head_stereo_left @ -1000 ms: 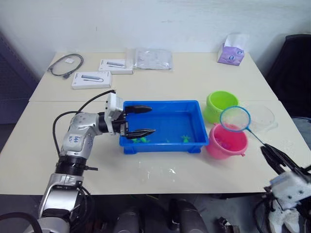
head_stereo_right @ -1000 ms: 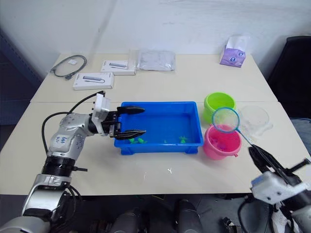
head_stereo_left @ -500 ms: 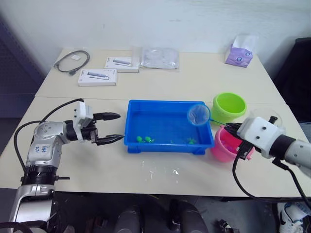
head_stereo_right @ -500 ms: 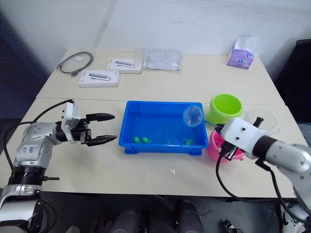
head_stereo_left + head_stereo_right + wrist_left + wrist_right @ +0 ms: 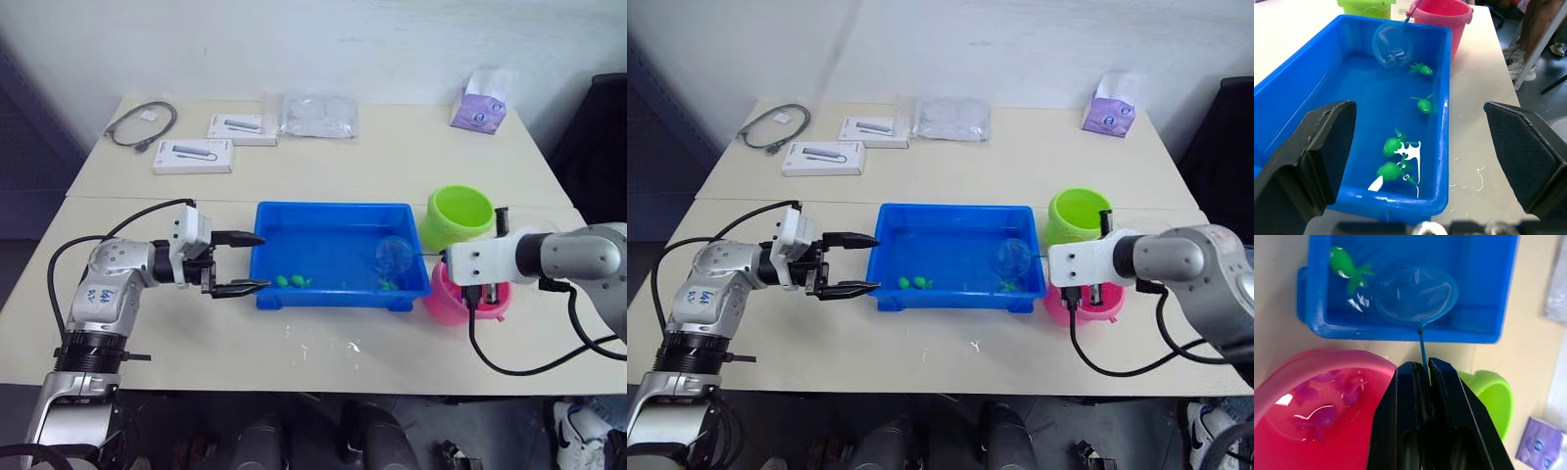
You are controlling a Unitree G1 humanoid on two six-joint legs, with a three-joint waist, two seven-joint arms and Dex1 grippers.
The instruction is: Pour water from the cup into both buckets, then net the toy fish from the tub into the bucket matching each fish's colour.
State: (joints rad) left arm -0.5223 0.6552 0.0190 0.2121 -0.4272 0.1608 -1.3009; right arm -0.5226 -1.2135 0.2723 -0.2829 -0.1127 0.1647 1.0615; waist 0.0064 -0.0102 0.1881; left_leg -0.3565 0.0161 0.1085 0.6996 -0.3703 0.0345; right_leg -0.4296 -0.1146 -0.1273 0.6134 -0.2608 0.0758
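Netting green fish at the tub's right end

Clamping the right gripper (image 5: 1422, 369) jaws together on the net (image 5: 1418, 293) stick, pointing its long axis toward 9 o'clock across the pink bucket (image 5: 446, 299) rim; dipping the hoop into the tub (image 5: 333, 213), just beside one green fish (image 5: 1347, 270) lying at about 6 o'clock from the hoop in the head views. Holding the left gripper (image 5: 240, 262) jaws apart, empty, outside the tub's left wall, nearer the two green fish (image 5: 291, 281) there. Waiting at 12 o'clock from the pink bucket: the green bucket (image 5: 460, 215).

Left tool (image 5: 238, 263) is held level with fingers spread wide, while right tool (image 5: 1422, 369) is clamped together.
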